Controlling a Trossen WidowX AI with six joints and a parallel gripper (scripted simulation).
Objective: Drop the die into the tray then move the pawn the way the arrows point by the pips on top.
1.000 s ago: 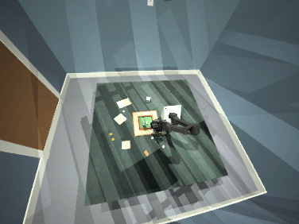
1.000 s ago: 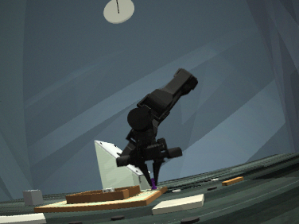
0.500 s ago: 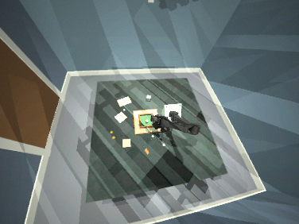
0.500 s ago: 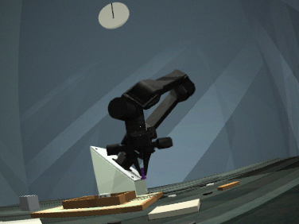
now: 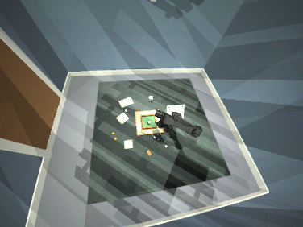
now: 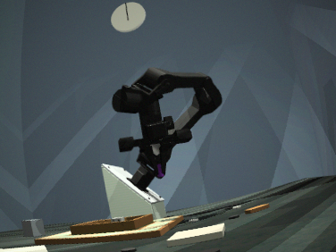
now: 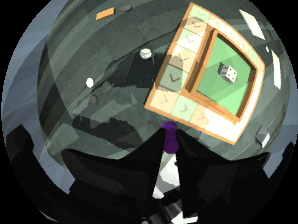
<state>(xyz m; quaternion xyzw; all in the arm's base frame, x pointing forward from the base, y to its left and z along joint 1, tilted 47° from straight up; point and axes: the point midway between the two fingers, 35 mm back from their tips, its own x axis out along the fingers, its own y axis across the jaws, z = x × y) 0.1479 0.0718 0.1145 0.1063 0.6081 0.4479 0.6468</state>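
My gripper is shut on the purple pawn and holds it in the air, above the level of the board. In the wrist view the pawn appears just off the board's near edge. The white die lies on the green floor of the dice tray, inside its brown wall. Its upper face shows several dark pips, too small to count surely. Arrows mark the ring of squares around the tray.
A grey cube stands beyond the board. A white sloped panel stands by the arm. White tiles, an orange block and small white pieces lie around.
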